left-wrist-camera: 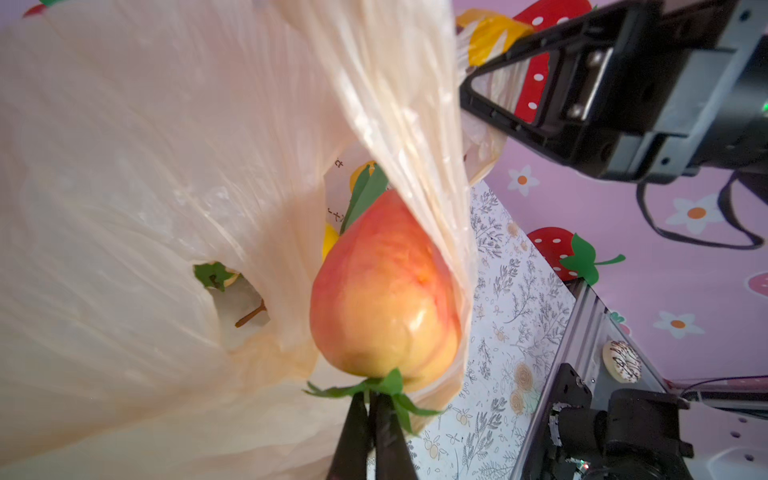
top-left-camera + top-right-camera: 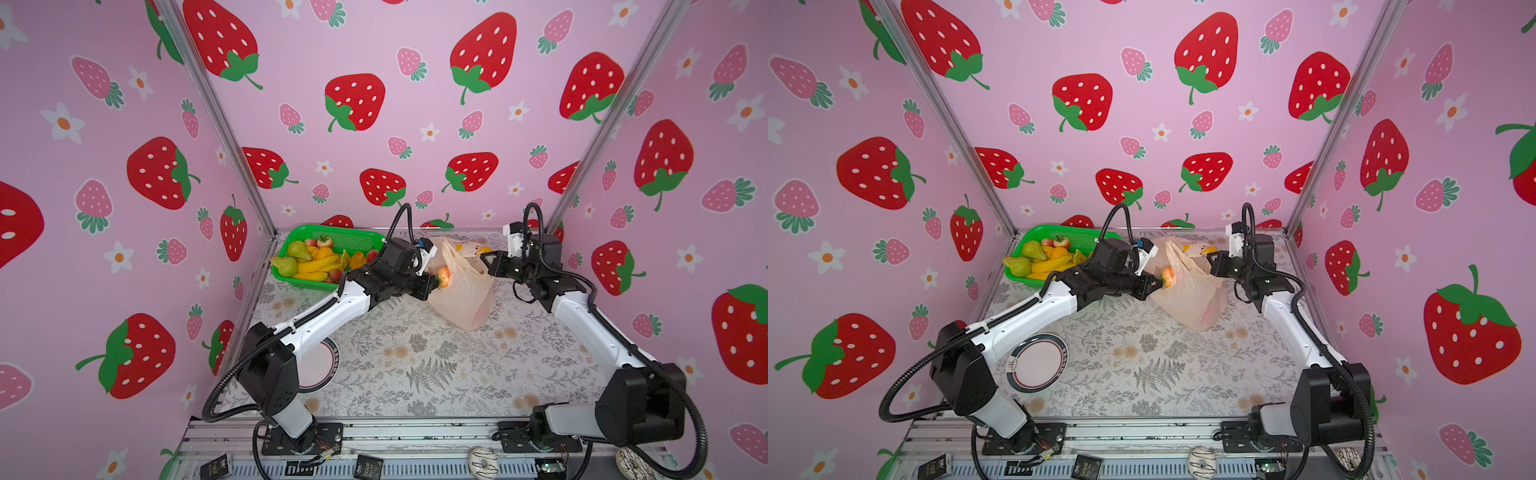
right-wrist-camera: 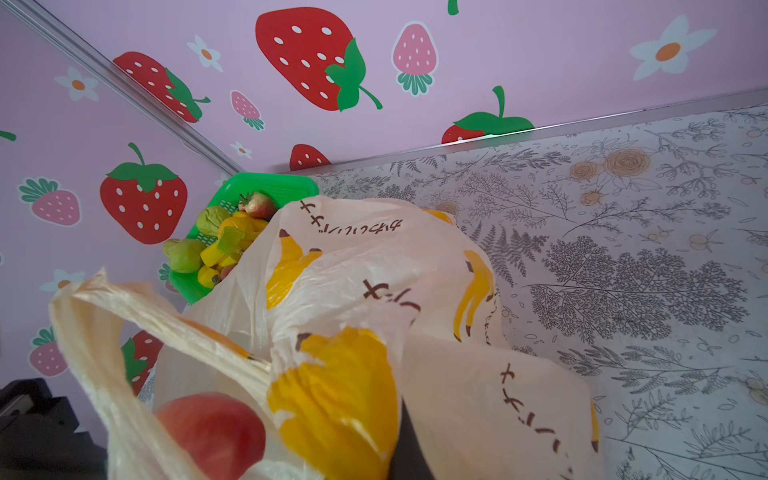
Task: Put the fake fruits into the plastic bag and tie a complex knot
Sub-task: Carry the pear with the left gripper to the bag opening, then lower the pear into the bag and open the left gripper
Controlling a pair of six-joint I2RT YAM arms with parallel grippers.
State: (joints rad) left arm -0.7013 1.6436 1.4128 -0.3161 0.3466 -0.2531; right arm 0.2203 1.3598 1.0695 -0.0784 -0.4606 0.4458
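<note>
My left gripper (image 1: 372, 401) is shut on the green leaf collar of an orange-red fake fruit (image 1: 386, 291). It holds the fruit at the mouth of the peach plastic bag (image 1: 145, 166), against the bag's film. In both top views the gripper (image 2: 438, 282) (image 2: 1160, 284) and fruit (image 2: 444, 277) (image 2: 1168, 276) are at the left side of the bag (image 2: 463, 295) (image 2: 1190, 301). My right gripper (image 2: 486, 259) (image 2: 1212, 258) is shut on the bag's upper edge, holding it up. In the right wrist view, printed film (image 3: 457, 353) covers its tips. One handle loop (image 3: 104, 332) hangs loose. No knot is in view.
A green mesh basket (image 2: 332, 232) (image 2: 1054, 229) (image 3: 266, 187) at the back left holds bananas, pears and several other fruits. A round plate (image 2: 1036, 363) lies by the left arm's base. Two toy doughnuts (image 2: 482, 461) sit on the front rail. Strawberry-print walls enclose three sides.
</note>
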